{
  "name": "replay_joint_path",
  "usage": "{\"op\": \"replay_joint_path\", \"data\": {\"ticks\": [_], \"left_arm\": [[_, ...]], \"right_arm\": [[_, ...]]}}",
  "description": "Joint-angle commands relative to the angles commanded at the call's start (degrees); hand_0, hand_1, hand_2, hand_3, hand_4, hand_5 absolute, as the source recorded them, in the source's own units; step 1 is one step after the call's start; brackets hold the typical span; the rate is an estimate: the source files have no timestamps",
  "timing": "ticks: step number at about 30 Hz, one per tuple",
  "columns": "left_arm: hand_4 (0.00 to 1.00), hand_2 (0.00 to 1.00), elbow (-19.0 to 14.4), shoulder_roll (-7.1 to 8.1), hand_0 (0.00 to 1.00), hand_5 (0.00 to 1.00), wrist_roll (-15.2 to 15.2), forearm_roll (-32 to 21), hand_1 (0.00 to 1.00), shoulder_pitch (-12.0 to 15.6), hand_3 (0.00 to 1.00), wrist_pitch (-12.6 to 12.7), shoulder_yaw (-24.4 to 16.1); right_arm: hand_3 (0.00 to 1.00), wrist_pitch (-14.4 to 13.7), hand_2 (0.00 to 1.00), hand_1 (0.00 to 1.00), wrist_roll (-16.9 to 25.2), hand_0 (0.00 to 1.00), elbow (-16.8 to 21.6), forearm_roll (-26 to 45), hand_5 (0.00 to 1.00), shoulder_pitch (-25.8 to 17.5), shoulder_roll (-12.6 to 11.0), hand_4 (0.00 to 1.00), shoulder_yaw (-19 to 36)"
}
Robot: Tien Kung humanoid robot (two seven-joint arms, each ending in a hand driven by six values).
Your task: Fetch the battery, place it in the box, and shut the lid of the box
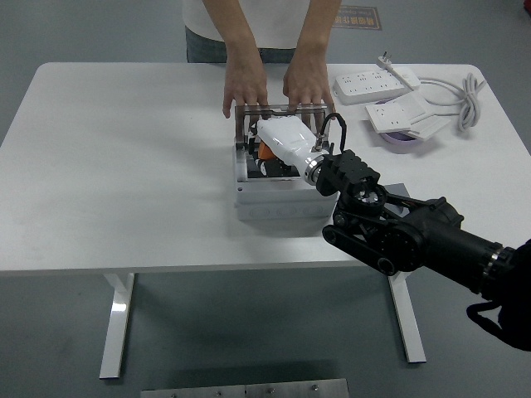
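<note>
We are watching the right robot hand (278,141) reaching down into the open box (282,199); whether its fingers are pinching the battery, we cannot tell. The person's hands (246,87) are propping the lid (278,112) upright, keeping the opening clear.

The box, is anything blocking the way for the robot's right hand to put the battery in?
Nothing visible does. The right hand is already over the open box, and the person's hands hold the clear lid upright at the far edge, out of the way. The battery itself is hidden under the hand.
</note>
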Motion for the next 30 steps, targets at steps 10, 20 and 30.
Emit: {"op": "replay_joint_path", "data": {"ticks": [10, 20, 30], "left_arm": [[0.788, 0.656, 0.05, 0.04, 0.459, 0.697, -0.14, 0.10, 0.650, -0.46, 0.675, 0.04, -0.06], [0.787, 0.655, 0.02, 0.05, 0.459, 0.696, -0.10, 0.22, 0.650, -0.56, 0.675, 0.09, -0.11], [0.786, 0.655, 0.03, 0.01, 0.459, 0.698, -0.13, 0.27, 0.649, -0.79, 0.675, 0.02, -0.08]], "right_arm": [[0.302, -1.99, 0.286, 0.200, 2.16, 0.073, -1.37, 2.10, 0.002, 0.52, 0.11, 0.002, 0.49], [0.326, -3.59, 0.286, 0.234, 2.95, 0.149, -1.94, 3.77, 0.060, 0.20, 0.55, 0.113, 0.36], [0.491, -4.29, 0.394, 0.326, 3.41, 0.289, -2.39, 4.95, 0.345, 0.15, 0.49, 0.629, 0.47]]}}
